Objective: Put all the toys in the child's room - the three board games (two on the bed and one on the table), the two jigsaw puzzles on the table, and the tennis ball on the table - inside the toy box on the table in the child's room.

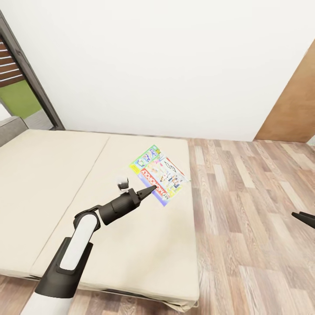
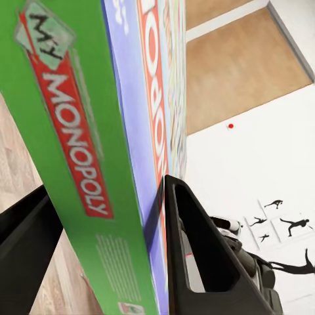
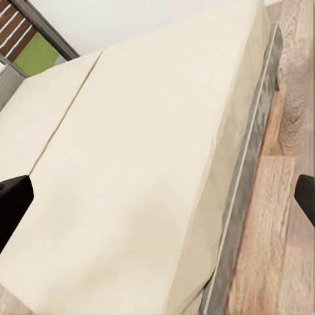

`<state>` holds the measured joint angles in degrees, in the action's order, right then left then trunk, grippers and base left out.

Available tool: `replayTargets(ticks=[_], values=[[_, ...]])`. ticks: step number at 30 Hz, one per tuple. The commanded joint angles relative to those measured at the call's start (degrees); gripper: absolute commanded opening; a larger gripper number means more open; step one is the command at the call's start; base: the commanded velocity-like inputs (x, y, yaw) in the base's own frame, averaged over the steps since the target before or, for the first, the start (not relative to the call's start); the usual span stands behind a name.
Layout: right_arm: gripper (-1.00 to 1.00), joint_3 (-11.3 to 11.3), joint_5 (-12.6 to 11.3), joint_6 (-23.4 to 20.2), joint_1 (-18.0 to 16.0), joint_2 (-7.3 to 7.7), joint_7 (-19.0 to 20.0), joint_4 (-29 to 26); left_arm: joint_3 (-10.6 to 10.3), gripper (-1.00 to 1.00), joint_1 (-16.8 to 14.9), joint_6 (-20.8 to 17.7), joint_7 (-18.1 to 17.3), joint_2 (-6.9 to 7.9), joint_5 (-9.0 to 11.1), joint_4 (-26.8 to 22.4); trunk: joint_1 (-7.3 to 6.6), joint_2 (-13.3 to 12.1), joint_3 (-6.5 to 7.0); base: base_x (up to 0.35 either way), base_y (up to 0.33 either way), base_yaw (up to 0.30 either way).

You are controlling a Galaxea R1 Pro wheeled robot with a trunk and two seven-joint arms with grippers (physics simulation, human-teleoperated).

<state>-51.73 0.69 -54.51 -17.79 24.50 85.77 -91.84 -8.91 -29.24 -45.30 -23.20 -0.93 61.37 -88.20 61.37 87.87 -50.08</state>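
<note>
One flat white-and-green cardboard Monopoly board game box [image 1: 160, 175] is in sight, held above the far right part of the single cream-coloured bed [image 1: 57, 183], close to the bed's edge by the wood-plank floor [image 1: 253, 210]. The left arm reaches forward and to the right over the mattress, its white-and-black forearm rising from the lower left of the head view, and the left gripper [image 1: 151, 189] meets the box at its near edge. In the left wrist view the green side panel of the box [image 2: 79, 157] stands between the two black fingers [image 2: 197, 256], which are clamped on it, one on each face. The right gripper [image 1: 304, 217] shows at the right edge of the head view, over the floor and well apart from the box; in the right wrist view its two dark fingertips [image 3: 13, 203] sit spread wide with nothing between them, pointed at the bed's side.
</note>
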Motion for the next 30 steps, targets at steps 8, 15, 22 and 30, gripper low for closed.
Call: replayTargets(ticks=[8,15,22,30], values=[[1.00,0.0,0.1,-0.6,-0.1,0.02,0.2,0.0,1.9,-1.00,0.7,-0.7,0.1,1.13,0.4,0.0,0.00,0.0,0.66,0.000,0.000,-0.108],[1.00,0.0,0.1,-0.6,-0.1,0.02,0.2,0.0,2.8,-1.00,1.1,-0.9,0.2,1.41,0.6,0.0,0.00,0.0,1.28,0.000,0.000,-0.095],[1.00,0.0,0.1,-0.6,-0.1,0.02,0.2,0.0,3.0,-1.00,1.1,-1.3,0.2,1.45,0.6,0.0,0.00,0.0,1.89,0.000,0.000,-0.091],[1.00,0.0,0.1,-0.6,-0.1,0.01,0.2,0.0,3.0,-1.00,1.1,-1.4,0.2,1.46,0.6,0.0,0.00,0.0,2.60,0.000,0.000,-0.089]])
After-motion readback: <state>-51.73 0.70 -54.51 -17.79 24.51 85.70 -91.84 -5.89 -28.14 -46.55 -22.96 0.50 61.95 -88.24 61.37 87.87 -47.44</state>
